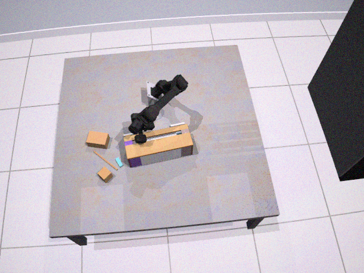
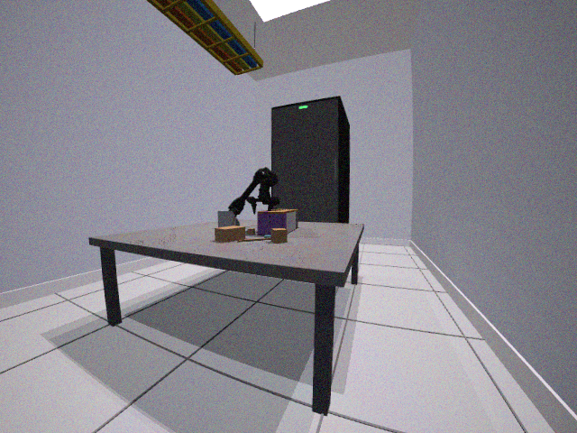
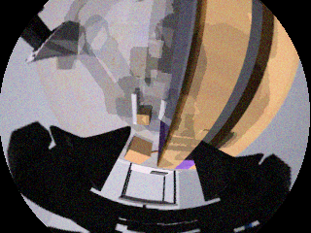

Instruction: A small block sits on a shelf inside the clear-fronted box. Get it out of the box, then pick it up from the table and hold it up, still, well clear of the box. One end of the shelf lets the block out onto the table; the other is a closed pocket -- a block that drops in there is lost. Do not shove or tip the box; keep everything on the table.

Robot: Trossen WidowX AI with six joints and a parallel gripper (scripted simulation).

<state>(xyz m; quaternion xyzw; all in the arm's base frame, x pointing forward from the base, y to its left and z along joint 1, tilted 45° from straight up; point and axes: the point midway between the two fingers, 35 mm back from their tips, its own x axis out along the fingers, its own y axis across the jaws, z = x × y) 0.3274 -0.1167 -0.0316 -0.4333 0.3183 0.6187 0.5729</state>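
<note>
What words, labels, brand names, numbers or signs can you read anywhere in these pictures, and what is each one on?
None: no readable text in any view.
The box shows only plain tan and purple faces.
The two tan blocks on the table are unmarked.
The dark cabinet carries a green light, not lettering.
The gripper, open and empty, bears no marking that can be made out.

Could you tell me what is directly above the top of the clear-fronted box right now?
The open, empty gripper hangs over the slot near the purple end of the box. The arm covers that stretch of the slot, and the block cannot be made out on the shelf.
</note>
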